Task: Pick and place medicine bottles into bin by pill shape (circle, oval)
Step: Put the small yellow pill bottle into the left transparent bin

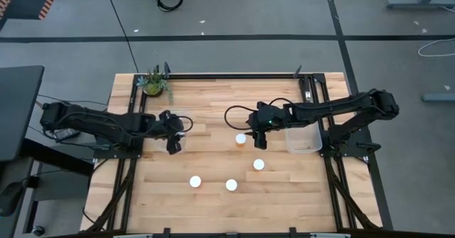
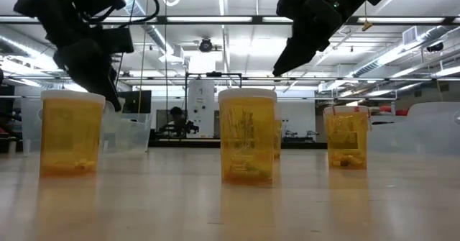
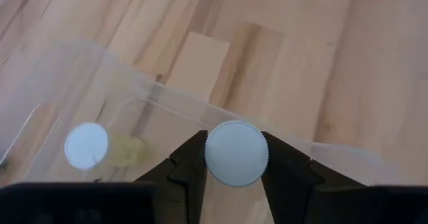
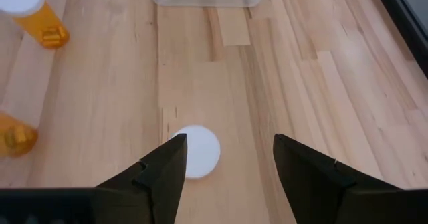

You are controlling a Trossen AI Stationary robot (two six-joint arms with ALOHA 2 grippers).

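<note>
- left gripper (image 3: 234, 177) is clamped on a bottle (image 3: 235, 152) by its white cap, right over the clear bin (image 3: 80, 83) that's got another bottle (image 3: 87, 145) inside
- right gripper (image 4: 227, 177) has its fingers apart and empty, hovering over a bottle (image 4: 197, 150) on the table (image 1: 213, 103)

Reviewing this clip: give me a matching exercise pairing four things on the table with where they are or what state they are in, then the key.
Things
1. left gripper
2. right gripper
3. potted plant
4. clear bin on the right

States or places
A. at the table's far left corner
B. open, above a white-capped bottle standing on the wood
C. shut on a bottle, held over the rim of a clear bin
D. beside the right arm, near the table's right edge

Pairs: 1-C, 2-B, 3-A, 4-D
</note>
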